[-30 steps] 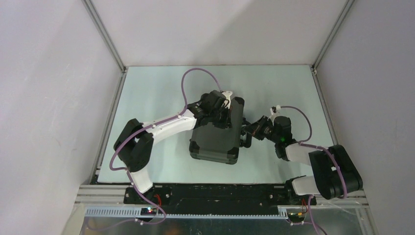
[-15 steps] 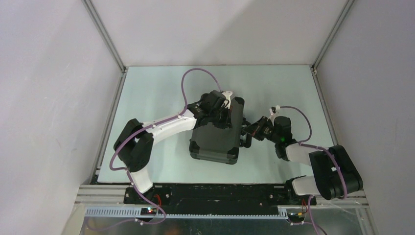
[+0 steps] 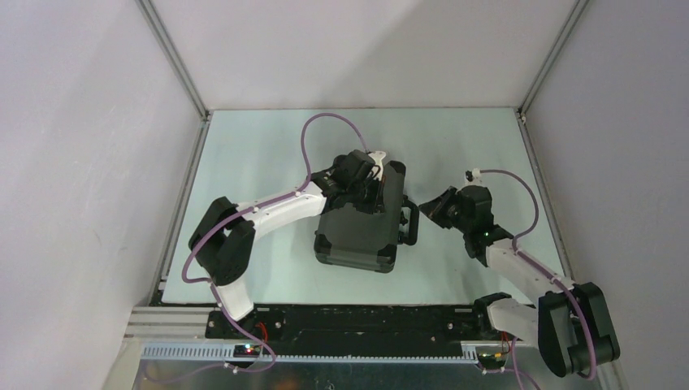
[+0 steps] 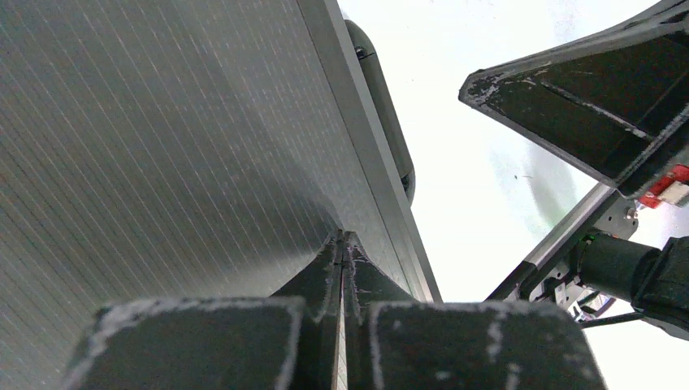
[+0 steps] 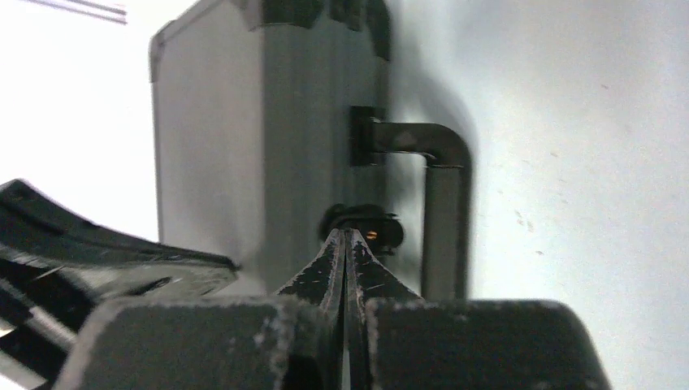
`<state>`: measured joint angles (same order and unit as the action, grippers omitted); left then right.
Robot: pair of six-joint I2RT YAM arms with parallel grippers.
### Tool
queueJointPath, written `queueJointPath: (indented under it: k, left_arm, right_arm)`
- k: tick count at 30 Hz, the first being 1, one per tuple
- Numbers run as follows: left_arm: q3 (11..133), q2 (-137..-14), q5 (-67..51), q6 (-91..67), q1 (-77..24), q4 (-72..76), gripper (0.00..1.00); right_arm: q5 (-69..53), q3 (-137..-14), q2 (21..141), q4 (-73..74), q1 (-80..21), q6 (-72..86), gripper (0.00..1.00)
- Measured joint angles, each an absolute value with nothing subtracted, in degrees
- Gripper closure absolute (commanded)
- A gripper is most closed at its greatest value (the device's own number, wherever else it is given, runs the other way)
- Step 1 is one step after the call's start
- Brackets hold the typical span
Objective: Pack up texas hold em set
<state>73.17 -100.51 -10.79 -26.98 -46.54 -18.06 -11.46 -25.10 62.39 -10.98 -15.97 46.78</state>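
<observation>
- Left gripper [image 4: 343, 253]: upper centre of the top view, jaws clenched with nothing between them, tips down on the ribbed lid of the case.
- Black hard case [image 3: 357, 240]: lies shut at the centre of the pale table [image 3: 260, 162], its handle [image 3: 411, 223] on the right-hand side.
- Right gripper [image 5: 346, 244]: just right of the handle, jaws pressed together and holding nothing, tips pointing at a latch [image 5: 370, 228] on the case's handle side.
</observation>
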Motion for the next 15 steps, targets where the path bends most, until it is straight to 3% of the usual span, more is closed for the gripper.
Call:
queueJointPath:
  k: [15]
  left_arm:
    - [73.2,-100.5,-10.8,-27.0,-46.5,-18.0,1.0]
  right_arm:
    - [-9.3,-26.2,72.2,-6.2,-18.7,44.0,1.0]
